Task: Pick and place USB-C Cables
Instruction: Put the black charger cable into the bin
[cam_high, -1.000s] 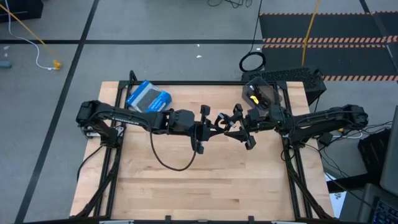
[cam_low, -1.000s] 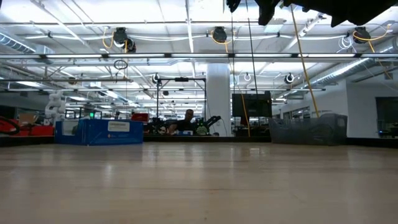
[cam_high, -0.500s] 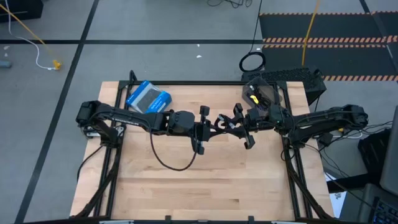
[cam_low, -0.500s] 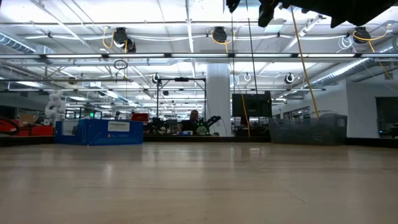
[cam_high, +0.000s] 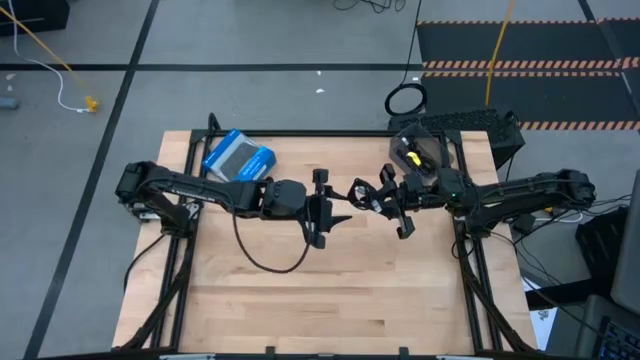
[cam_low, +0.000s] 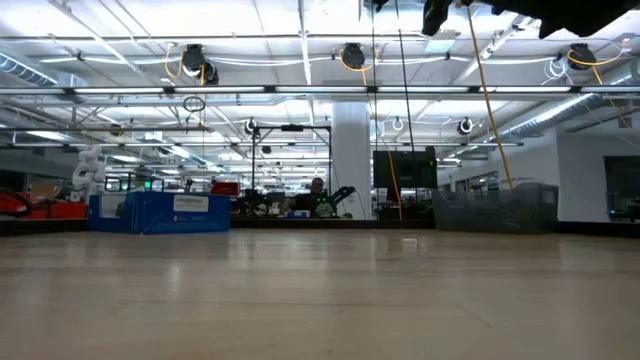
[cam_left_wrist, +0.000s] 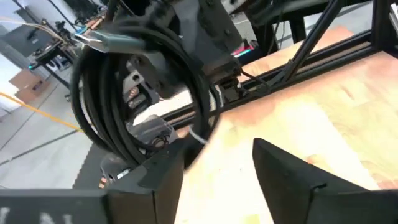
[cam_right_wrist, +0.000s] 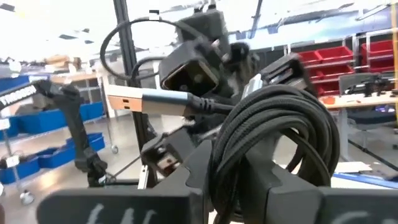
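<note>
A black USB-C cable, wound in a small ring, hangs in the air over the middle of the table, with my right gripper shut on it. Its silver plug sticks out sideways. My left gripper stands open just to the cable's left; the left wrist view shows the coil ahead of its spread fingers, apart from them. In the low view only the arms' undersides show at the top edge. No other USB-C cable shows. My right gripper pinches the cable's bundled strands between its two fingers, at the bottom of the ring. The fingers come in about level from the table's right. The coil stands up past the fingers, lifted clear of the table, its plug pointing off to one side.
A blue-and-grey box lies at the table's far left. A black wire bin stands at the far right corner, and a large black cable hoop lies on the floor beyond. A slack black lead droops from the left arm.
My right gripper has shut on the coiled cable. My left gripper has opened, let the cable go and drawn back a little toward the table's left edge. The cable stays in the air between them.
</note>
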